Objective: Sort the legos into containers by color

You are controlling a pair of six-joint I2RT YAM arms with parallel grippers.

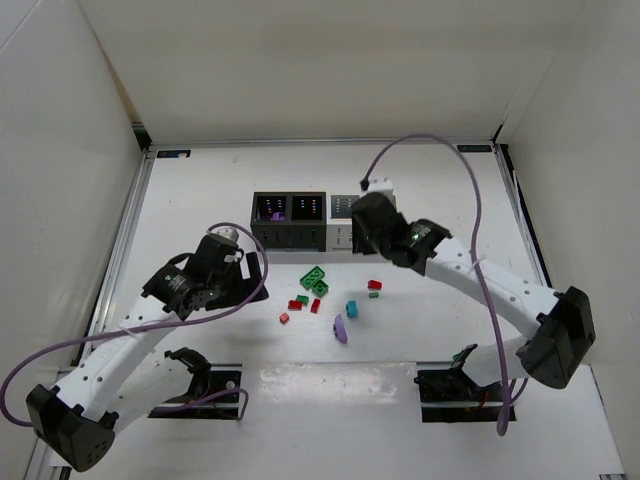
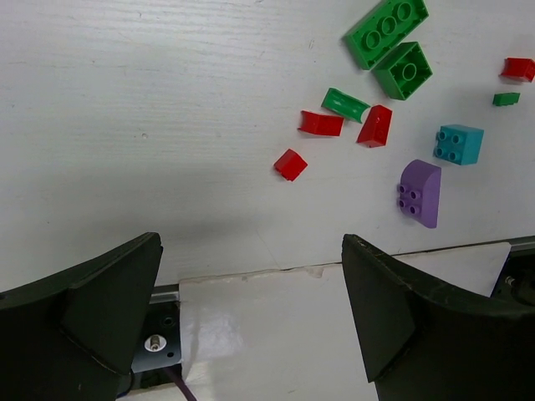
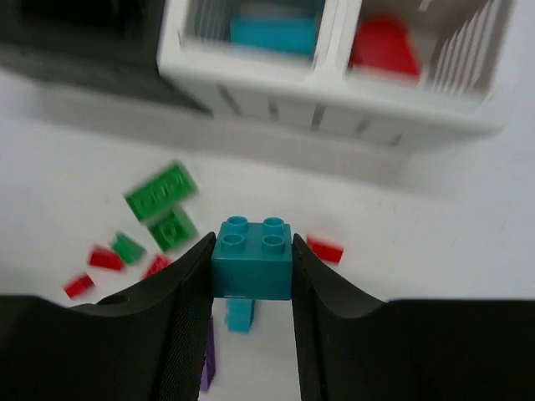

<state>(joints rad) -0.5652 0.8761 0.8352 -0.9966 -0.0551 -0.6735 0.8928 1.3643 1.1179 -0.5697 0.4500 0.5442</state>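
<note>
Hanging before the white containers [image 3: 334, 113], a teal brick [image 3: 251, 261] is clamped in the right gripper [image 3: 251, 271]. The left gripper [image 2: 251, 255] is held wide apart near the scattered legos [image 2: 374, 125].

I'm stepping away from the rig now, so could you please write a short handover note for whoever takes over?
Left hand: open, empty, above the table.
Right hand: shut on the held teal brick, facing the white bins.
Done: a binned teal brick and a binned red piece sit in separate white compartments.
To do: green bricks, red pieces, a loose teal brick and a purple piece on the table.
</note>
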